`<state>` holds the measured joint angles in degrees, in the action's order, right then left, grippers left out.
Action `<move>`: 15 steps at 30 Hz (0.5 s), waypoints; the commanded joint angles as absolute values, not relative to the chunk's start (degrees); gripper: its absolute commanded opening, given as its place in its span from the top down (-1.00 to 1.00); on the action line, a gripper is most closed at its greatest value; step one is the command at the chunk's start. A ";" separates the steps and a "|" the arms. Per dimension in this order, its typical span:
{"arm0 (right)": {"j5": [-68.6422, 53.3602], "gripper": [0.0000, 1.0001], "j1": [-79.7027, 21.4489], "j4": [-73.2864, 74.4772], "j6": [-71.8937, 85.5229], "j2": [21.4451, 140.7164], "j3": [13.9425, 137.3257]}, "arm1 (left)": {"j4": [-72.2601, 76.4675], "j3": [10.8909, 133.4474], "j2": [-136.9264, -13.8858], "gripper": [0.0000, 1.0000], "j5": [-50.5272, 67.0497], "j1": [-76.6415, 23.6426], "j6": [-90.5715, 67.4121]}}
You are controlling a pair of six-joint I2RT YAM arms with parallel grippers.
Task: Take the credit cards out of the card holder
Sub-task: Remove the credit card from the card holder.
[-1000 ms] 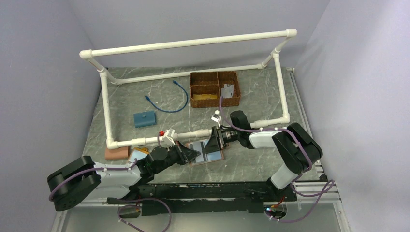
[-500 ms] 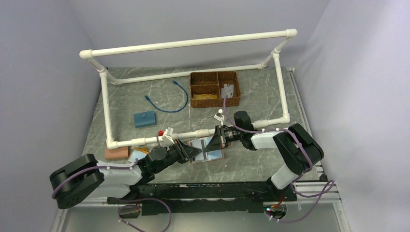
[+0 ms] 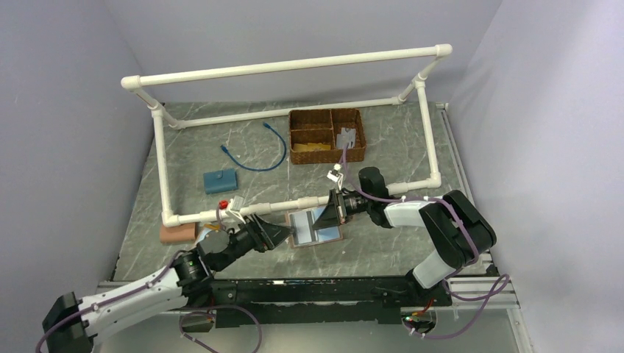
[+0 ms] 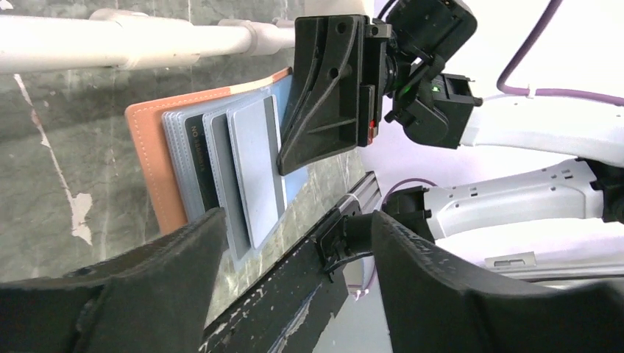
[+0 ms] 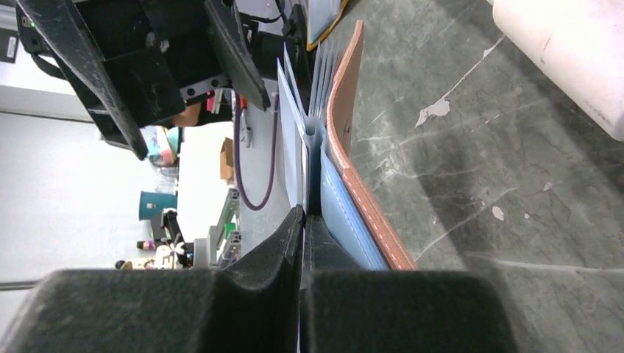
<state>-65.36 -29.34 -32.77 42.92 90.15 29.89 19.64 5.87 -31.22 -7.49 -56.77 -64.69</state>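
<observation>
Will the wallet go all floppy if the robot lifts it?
Probably a bit floppy: the wallet is thin stitched leather that folds. It is likely light, being flat and thin. The smooth cards fanned in its pockets may slide out if it tips.

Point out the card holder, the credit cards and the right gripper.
card holder [image 4: 151,165]: left wrist view, brown leather outer edge.
credit cards [image 4: 254,173]: left wrist view, front grey card's face.
right gripper [image 5: 304,219]: right wrist view, where shut fingertips meet.
</observation>
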 commanded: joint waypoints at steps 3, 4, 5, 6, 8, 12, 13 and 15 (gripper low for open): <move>-70.58 1.00 -28.96 -32.54 37.84 88.25 32.66 | 5.05 3.94 -20.64 -0.80 -8.18 -56.87 -57.96; -71.18 1.00 -28.92 -32.59 37.61 88.29 32.79 | 5.53 3.31 -20.02 -0.88 -7.74 -56.87 -57.39; -71.86 1.00 -28.85 -32.71 37.35 88.13 32.84 | 6.56 2.70 -19.81 -0.89 -7.17 -56.91 -56.17; -72.51 1.00 -28.67 -32.90 37.09 87.98 32.94 | 7.49 2.18 -19.90 -0.91 -6.68 -56.87 -55.49; -74.12 1.00 -28.28 -33.00 36.43 87.76 33.18 | 11.38 1.26 -20.99 -0.93 -4.78 -56.87 -53.56; -77.23 1.00 -27.88 -33.71 36.07 87.63 33.56 | 19.21 0.07 -25.79 -0.89 -1.60 -56.88 -50.96; -77.69 1.00 -27.84 -33.93 35.97 87.63 33.54 | 21.54 0.06 -27.21 -0.88 -0.86 -56.89 -50.49; -78.24 1.00 -27.79 -34.54 36.27 87.36 33.49 | 26.51 0.02 -30.92 -0.83 -0.14 -56.91 -49.80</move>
<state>-73.23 -28.10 -30.92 37.76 89.86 31.24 13.78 0.60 -26.09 -3.68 -56.77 -53.71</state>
